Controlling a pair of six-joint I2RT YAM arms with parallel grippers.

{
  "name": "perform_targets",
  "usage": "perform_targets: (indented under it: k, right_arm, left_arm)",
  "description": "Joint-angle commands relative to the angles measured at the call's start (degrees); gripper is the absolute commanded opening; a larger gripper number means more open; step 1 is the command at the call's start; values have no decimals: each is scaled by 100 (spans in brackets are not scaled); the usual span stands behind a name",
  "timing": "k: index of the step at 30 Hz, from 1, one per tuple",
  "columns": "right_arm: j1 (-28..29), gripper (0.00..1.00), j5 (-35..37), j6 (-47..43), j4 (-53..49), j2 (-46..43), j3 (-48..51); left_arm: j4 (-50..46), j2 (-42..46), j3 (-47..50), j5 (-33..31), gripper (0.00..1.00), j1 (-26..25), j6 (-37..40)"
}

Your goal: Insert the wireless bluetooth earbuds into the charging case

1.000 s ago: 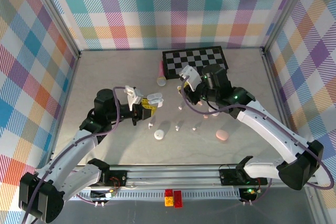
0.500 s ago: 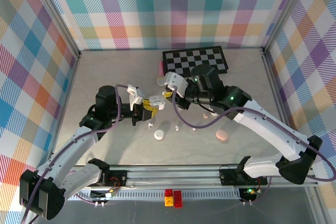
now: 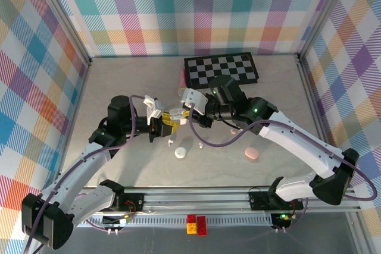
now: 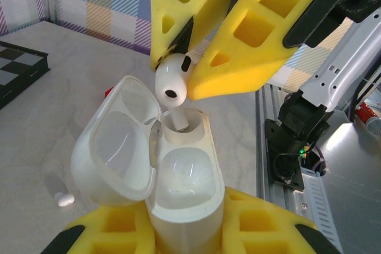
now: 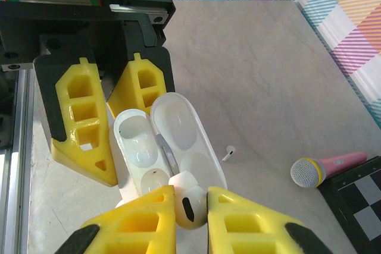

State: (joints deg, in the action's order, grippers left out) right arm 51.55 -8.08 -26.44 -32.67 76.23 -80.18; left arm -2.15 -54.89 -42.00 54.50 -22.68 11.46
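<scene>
The left gripper clamps the open white charging case by its base. The right gripper, beside the checkerboard a second ago, has crossed to the case and pinches a white earbud (stem down, entering the socket). Beyond, a loose earbud lies on the table.

Top camera looked down from above and behind both arms, distant, covering the whole table. Wrist cameras sat close, facing out past the left gripper and right gripper. Both shared the case and earbud, from opposing sides.
</scene>
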Motion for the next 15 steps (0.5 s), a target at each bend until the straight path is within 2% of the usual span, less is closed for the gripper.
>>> perform_targets:
  k: [1, 11, 15]
  right_arm:
    - [48, 16, -135, -146, -94, -2, -95]
    - [57, 17, -606, -122, -312, 84, -158]
    - [70, 23, -608, -143, -389, 99, -198]
  left_arm:
    - [-40, 88, -159, 214, 1, 35, 92]
    - [55, 101, -203, 215, 1, 35, -8]
    - [51, 145, -189, 206, 1, 36, -13]
